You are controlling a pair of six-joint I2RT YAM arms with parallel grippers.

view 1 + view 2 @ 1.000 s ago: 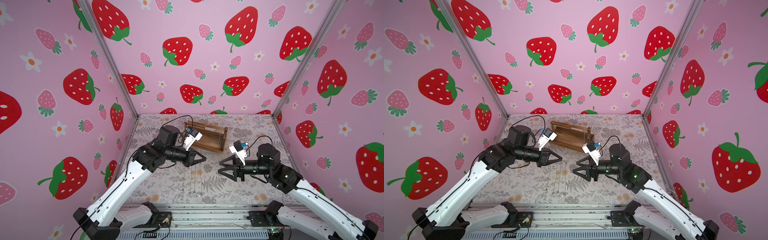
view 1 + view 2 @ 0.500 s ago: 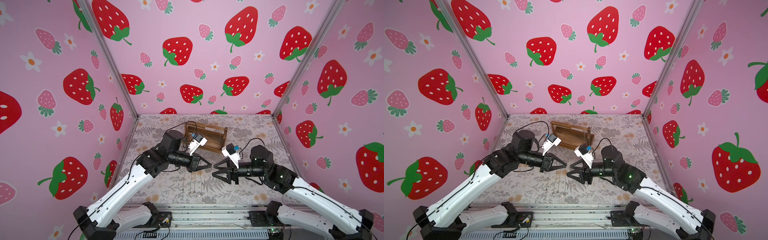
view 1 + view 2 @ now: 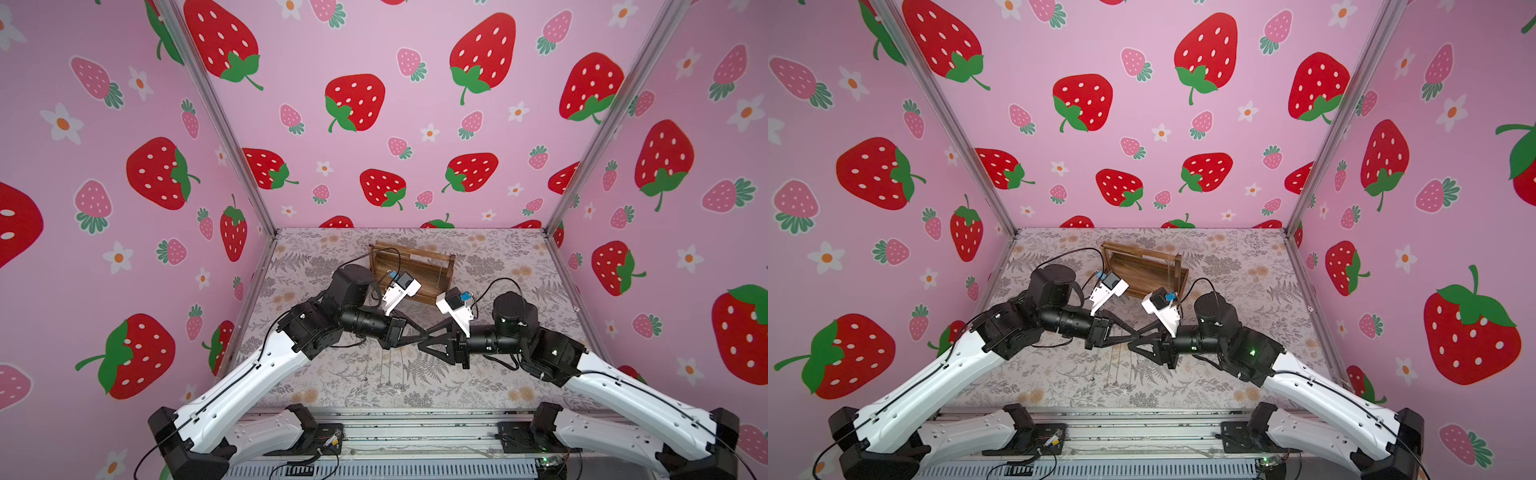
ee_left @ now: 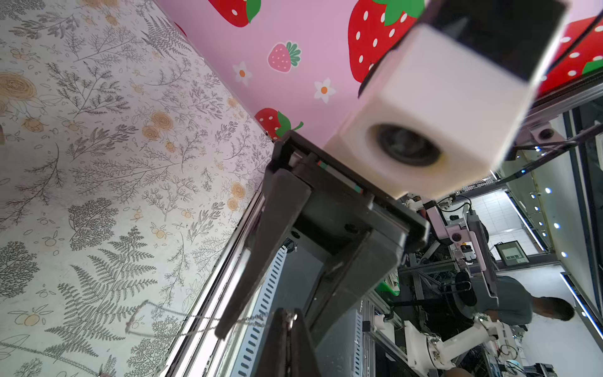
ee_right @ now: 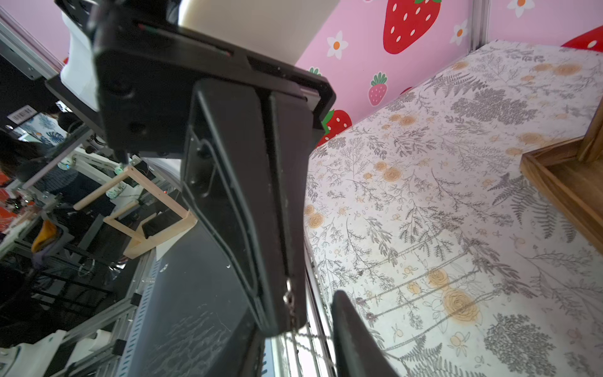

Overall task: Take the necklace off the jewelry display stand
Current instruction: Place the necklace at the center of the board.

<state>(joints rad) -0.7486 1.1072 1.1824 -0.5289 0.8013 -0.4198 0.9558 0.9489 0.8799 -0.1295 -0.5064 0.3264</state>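
Grippers nose to nose over the middle of the bench [image 3: 316, 374], in both top views. The left gripper [image 3: 422, 331] is clamped tight, and the right wrist view shows what it has: the necklace [image 5: 288, 298], its clasp links pinched right at the fingertips. From there the fine chain hangs in the air, and several separate strands lie on the flowered bench, under and just in front of the two tips. The right gripper [image 3: 420, 340] stands partway open, its two fingers [image 4: 267, 248] spread either side of the left one's tip. The chain crosses between them, and I can see nothing pinched in it. Behind the pair, toward the back of the bench, sits the jewelry display stand [image 3: 430, 293], upright, and the held necklace is well clear of its bars.
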